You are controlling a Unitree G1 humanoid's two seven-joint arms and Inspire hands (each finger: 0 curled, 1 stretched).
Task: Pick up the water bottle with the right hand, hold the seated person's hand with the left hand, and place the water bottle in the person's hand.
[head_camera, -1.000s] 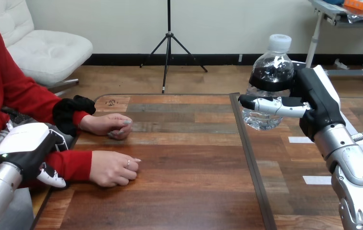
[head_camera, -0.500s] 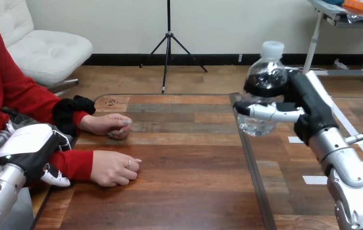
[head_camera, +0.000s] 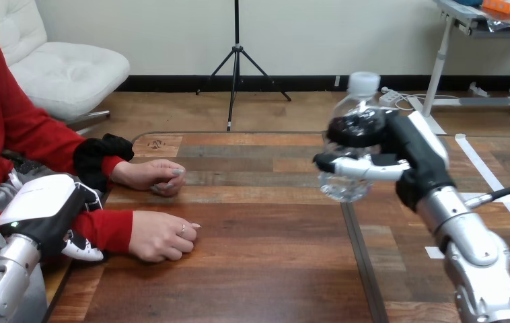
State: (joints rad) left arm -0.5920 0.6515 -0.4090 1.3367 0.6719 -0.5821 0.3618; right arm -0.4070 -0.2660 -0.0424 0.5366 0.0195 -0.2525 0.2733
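one water bottle (head_camera: 341,185) — near-upright, cap up | right hand (head_camera: 419,156) clasps it

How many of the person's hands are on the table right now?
2. The farther hand rests at the left edge of the table, the nearer hand in front of it, beside the robot's left hand. Neither holds anything.

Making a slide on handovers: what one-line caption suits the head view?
Right hand grips a clear water bottle above the wooden table; left hand beside the person's red-sleeved forearm.
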